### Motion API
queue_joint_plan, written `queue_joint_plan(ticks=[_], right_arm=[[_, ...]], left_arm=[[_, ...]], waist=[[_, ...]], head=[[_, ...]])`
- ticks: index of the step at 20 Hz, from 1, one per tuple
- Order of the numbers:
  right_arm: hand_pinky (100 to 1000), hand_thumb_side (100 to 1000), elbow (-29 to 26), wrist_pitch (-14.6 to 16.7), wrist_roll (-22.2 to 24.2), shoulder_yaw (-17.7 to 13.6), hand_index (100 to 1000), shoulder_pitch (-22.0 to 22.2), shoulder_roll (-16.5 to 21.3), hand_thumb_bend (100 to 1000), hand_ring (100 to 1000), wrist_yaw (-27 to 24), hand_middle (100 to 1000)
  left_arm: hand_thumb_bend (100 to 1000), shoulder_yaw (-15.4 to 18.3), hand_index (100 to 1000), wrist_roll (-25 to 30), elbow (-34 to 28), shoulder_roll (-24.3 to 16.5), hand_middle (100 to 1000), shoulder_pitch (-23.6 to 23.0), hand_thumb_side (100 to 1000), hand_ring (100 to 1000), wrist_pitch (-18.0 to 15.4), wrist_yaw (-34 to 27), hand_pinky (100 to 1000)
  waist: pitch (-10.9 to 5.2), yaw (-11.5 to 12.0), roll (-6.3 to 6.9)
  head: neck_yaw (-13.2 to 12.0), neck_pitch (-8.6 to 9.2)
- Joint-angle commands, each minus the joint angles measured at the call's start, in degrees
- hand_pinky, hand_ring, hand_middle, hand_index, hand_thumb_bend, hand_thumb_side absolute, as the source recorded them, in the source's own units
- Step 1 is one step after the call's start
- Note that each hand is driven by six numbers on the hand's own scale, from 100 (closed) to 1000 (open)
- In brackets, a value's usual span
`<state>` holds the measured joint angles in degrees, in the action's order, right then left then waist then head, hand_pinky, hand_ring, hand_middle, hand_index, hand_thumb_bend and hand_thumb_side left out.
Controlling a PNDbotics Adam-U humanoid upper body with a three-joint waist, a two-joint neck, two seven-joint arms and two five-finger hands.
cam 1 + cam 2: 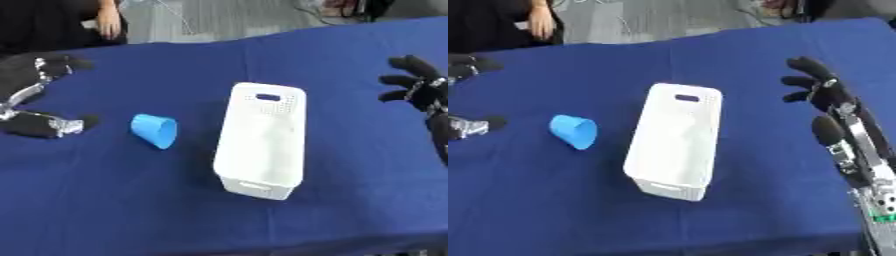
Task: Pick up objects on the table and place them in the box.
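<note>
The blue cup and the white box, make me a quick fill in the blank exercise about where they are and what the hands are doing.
1. The blue cup lies on its ____ on the blue tablecloth.
2. The cup lies to the robot's ____ of the white box.
3. The left hand and the right hand both hold ____.
4. The box holds ____.

Missing words: side; left; nothing; nothing
</note>
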<state>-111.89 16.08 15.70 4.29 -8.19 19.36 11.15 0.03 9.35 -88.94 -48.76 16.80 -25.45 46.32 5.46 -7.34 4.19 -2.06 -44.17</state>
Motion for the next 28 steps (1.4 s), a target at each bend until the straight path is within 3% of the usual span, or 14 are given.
queue_joint_plan(ticks=[1,15,28], right_arm=[[718,1000,-0.5,0.0,0.3,0.0,1000,-0.2,1.0,557,843,-0.3,919],[718,1000,-0.3,0.1,1.0,0.5,1000,0.0,0.9,560,843,-0.2,920],[718,1000,-0.2,0.2,1.4,0.6,1000,0.0,0.9,560,843,-0.2,920]], left_arm=[[1000,-0.9,981,-0.8,3.0,-3.2,835,3.2,835,814,-1.4,3.6,871],[1000,-6.6,988,-2.5,14.2,-1.0,830,16.4,866,831,-7.2,15.1,895],[1000,-12.7,988,-3.0,19.0,2.3,820,24.2,895,833,-13.9,23.2,905]], waist=[[-0.92,-0.1,0.01],[-0.95,-0.3,-0.04],[-0.9,-0.7,0.21]], head=[[-0.6,0.05],[-1.0,0.05],[-1.3,0.05]])
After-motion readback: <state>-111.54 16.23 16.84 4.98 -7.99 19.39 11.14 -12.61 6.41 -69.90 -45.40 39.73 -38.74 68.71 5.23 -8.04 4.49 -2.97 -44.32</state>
